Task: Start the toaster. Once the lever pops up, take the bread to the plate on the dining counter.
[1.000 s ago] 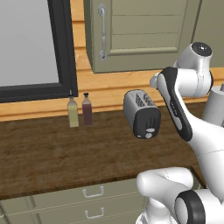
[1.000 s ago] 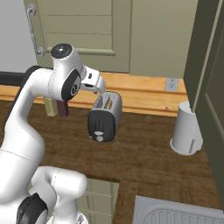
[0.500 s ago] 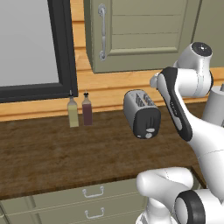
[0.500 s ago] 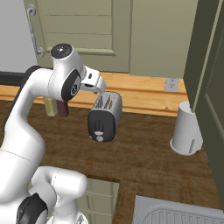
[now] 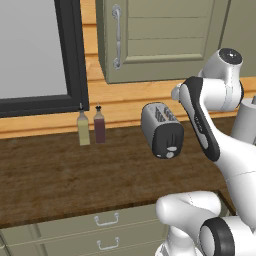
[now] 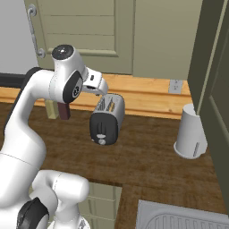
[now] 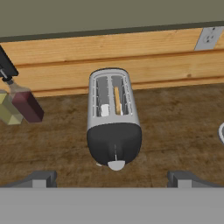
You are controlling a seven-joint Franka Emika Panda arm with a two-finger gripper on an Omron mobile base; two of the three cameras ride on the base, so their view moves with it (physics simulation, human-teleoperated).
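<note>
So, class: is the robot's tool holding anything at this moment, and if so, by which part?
Nothing is held. The tool is open, its fingertips wide apart above the counter, short of the toaster. The bread sits in a slot.

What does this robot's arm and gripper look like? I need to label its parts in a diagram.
The arm is glossy white, built of rounded, bulbous links with dark grey to black joint rings and a dark round cap on its top joint. The gripper ends in two small, blocky dark grey finger tips. No cables are visible, but small markings are.
</note>
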